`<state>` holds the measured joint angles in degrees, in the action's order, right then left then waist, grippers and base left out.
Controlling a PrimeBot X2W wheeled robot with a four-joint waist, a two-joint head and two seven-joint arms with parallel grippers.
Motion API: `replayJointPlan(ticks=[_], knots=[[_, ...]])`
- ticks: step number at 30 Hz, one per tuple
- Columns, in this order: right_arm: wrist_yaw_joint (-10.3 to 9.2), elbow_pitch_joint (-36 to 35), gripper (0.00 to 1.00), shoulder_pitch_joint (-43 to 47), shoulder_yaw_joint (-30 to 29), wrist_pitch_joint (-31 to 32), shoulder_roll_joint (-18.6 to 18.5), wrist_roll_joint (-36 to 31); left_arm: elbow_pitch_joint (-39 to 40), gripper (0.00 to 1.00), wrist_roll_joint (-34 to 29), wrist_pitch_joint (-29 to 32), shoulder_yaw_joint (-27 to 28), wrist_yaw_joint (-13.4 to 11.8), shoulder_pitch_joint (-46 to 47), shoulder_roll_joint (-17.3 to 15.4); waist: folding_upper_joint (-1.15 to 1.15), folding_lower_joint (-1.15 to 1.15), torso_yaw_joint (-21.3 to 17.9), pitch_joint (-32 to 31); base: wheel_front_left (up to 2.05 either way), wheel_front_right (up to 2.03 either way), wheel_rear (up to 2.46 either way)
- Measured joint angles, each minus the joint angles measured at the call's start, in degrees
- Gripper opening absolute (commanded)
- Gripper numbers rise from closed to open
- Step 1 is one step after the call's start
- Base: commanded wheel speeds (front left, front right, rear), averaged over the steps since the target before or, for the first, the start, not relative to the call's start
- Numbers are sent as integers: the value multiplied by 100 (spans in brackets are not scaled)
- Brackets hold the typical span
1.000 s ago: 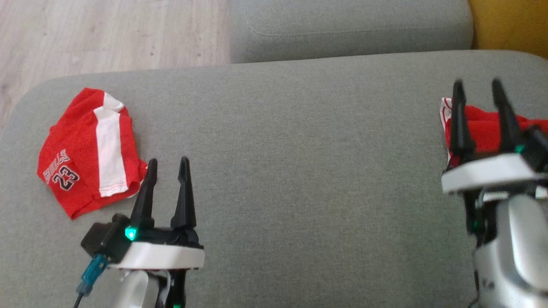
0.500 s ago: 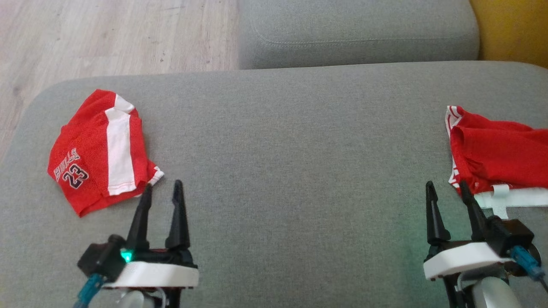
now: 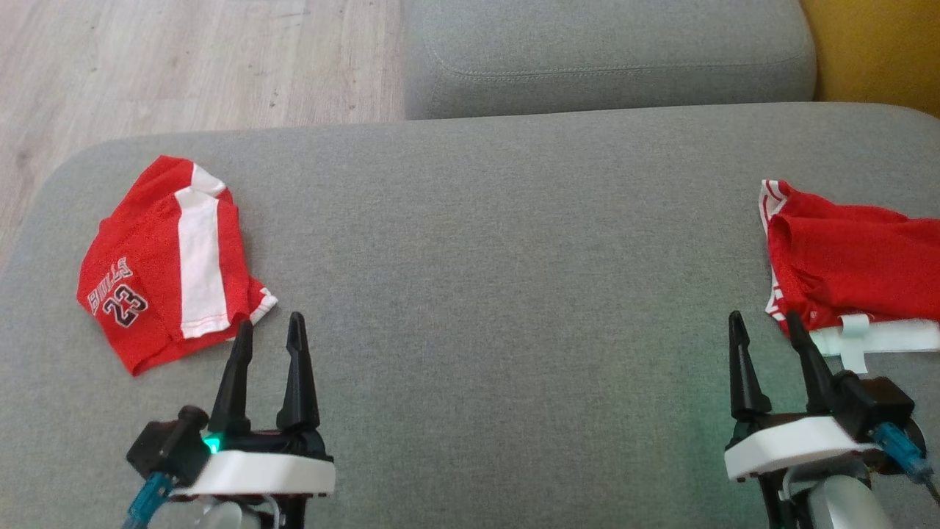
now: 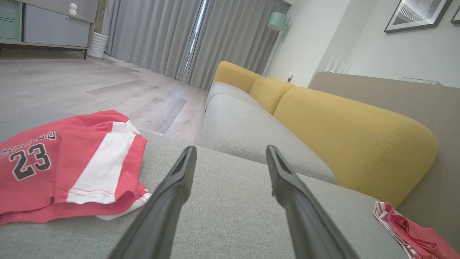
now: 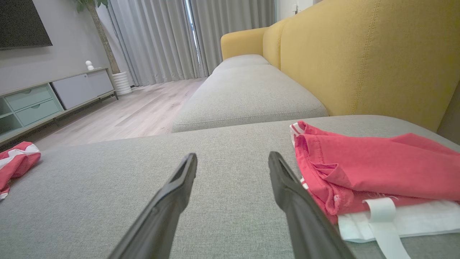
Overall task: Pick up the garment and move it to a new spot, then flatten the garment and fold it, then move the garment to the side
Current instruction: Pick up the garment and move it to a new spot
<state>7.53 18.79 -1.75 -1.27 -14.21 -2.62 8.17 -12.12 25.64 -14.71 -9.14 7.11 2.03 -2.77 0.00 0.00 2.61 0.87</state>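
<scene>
A red garment (image 3: pixel 165 264) with a white stripe and the number 23 lies crumpled on the left of the grey sofa seat (image 3: pixel 499 279); the left wrist view shows this garment (image 4: pixel 54 165) too. My left gripper (image 3: pixel 269 321) stands open just right of its near corner, not touching it. Another red garment (image 3: pixel 852 257), folded with a white layer beneath, lies at the right edge. My right gripper (image 3: pixel 764 317) is open beside its near left corner. Both left jaws (image 4: pixel 230 148) and right jaws (image 5: pixel 233 154) hold nothing. The folded garment (image 5: pixel 370 169) lies right of my right fingers.
A second grey seat cushion (image 3: pixel 609 51) adjoins the far side, and wooden floor (image 3: pixel 183 59) lies beyond the left end. A yellow backrest (image 5: pixel 359 54) rises behind the right side. A low cabinet (image 5: pixel 46 97) stands across the room.
My right gripper has drawn back from over the folded red garment to the seat's near side. My left gripper has pulled back slightly. Both garments lie where they were.
</scene>
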Motion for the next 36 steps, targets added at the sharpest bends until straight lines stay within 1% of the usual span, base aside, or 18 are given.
replayJointPlan(ticks=[8,16,18,24,30,31,36], knots=[[0,-46,100,0,-21,0,0,0,-10,100,1,0,-7,-2,1,0,0,0,60,-4,0,0,0],[0,-70,100,2,235,0,0,43,-12,100,12,0,31,-19,0,0,0,0,286,-96,0,0,0],[0,-69,100,6,309,-1,0,101,-10,100,10,0,78,-63,-1,1,0,0,377,-126,0,0,0],[1,-46,100,21,502,-1,2,193,-12,100,-52,0,203,-66,-28,0,0,0,685,-206,0,0,0],[0,-49,100,27,633,-1,2,261,-11,100,-100,0,346,-86,-55,-1,0,0,1036,-253,0,0,0],[1,-48,100,35,677,-1,2,292,-13,100,-100,0,367,-90,-113,-2,0,0,1150,-266,0,0,0],[1,-49,100,91,806,-1,2,353,-30,100,-108,0,368,-109,-158,-1,0,0,1424,-291,0,0,0]])
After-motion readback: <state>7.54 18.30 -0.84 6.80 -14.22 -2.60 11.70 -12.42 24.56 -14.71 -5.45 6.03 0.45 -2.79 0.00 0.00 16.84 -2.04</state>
